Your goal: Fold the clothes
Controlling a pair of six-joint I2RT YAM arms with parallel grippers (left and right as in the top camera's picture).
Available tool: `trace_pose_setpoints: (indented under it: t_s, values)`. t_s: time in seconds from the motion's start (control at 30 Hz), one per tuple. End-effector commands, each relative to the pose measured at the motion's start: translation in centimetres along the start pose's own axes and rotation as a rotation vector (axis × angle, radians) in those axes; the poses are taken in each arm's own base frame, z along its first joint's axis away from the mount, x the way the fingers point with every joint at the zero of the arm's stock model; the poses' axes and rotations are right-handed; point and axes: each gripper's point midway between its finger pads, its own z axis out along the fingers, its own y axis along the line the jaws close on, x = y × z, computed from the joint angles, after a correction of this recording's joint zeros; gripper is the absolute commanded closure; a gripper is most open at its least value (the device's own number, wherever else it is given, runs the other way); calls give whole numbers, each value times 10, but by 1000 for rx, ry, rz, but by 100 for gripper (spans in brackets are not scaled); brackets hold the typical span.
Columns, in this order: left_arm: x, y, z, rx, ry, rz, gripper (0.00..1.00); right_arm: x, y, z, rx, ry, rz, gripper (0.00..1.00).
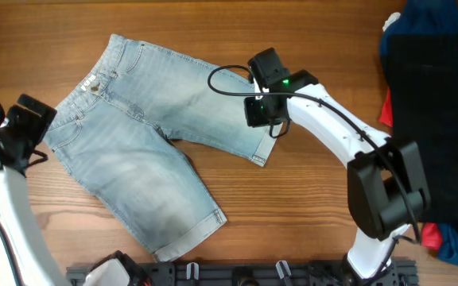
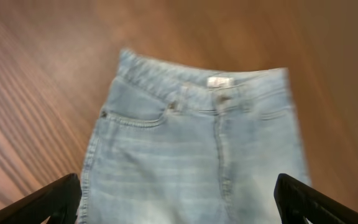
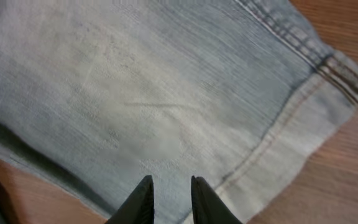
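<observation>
The light blue denim shorts lie spread flat on the wooden table, waistband at the upper left and both cuffed legs pointing down and to the right. My left gripper is wide open just off the waistband's left side; its wrist view shows the waistband and button between the fingers. My right gripper hovers over the hem of the upper leg. Its fingers are a narrow gap apart above the cloth and hold nothing.
A black garment lies over dark blue and red clothes at the right edge of the table. A black rack runs along the front edge. Bare wood lies between the shorts and the pile.
</observation>
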Motion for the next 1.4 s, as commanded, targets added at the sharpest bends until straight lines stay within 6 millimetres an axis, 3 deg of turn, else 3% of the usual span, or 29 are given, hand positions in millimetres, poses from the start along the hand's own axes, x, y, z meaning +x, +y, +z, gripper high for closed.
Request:
trace_pose_setpoints:
  t_s: [0.0, 0.1, 0.27, 0.37, 0.4, 0.5, 0.6, 0.7, 0.77, 0.9, 1.0, 1.07, 1.1, 1.17, 1.2, 1.27, 1.37]
  values:
    - [-1, -26, -38, 88, -85, 72, 0, 3, 3, 26, -20, 38, -16, 81]
    - [7, -41, -49, 133, -96, 111, 0, 7, 4, 47, -38, 63, -36, 82]
    - [21, -54, -40, 151, -46, 154, 0, 2, -9, 67, -12, 51, -44, 79]
    - [26, -56, -33, 136, -28, 186, 0, -2, -29, 86, -2, 52, -3, 77]
    - [27, -55, -28, 115, -20, 192, 0, -1, -49, 102, 11, 63, 37, 76]
    - [29, -52, -19, 93, 1, 193, 0, -3, -81, 119, 27, 61, 100, 76]
    - [31, -51, -11, 79, 22, 192, 0, -19, -113, 130, 33, -1, 156, 76]
    - [34, -48, 2, 59, 52, 191, 0, -53, -143, 136, -5, -148, 204, 76]
    - [36, -47, 8, 48, 70, 189, 0, -71, -151, 133, -10, -216, 211, 77]
    - [39, -44, 21, 30, 98, 188, 0, -121, -162, 106, 31, -334, 161, 77]
    - [38, -45, 28, 27, 102, 188, 0, -167, -166, 68, 47, -409, 138, 76]
    - [36, -47, 30, 33, 92, 189, 0, -192, -162, 36, 40, -433, 136, 70]
    - [35, -47, 30, 35, 90, 189, 0, -197, -160, 27, 34, -429, 135, 62]
    - [33, -49, 30, 41, 83, 210, 1, -197, -139, -11, -17, -366, 123, 26]
    - [34, -48, 30, 39, 84, 215, 0, -194, -129, -33, -27, -344, 128, 18]
    - [34, -48, 30, 38, 87, 215, 0, -185, -107, -67, -57, -324, 108, 11]
    - [38, -45, 27, 29, 101, 210, 0, -155, -69, -109, -118, -262, 73, 10]
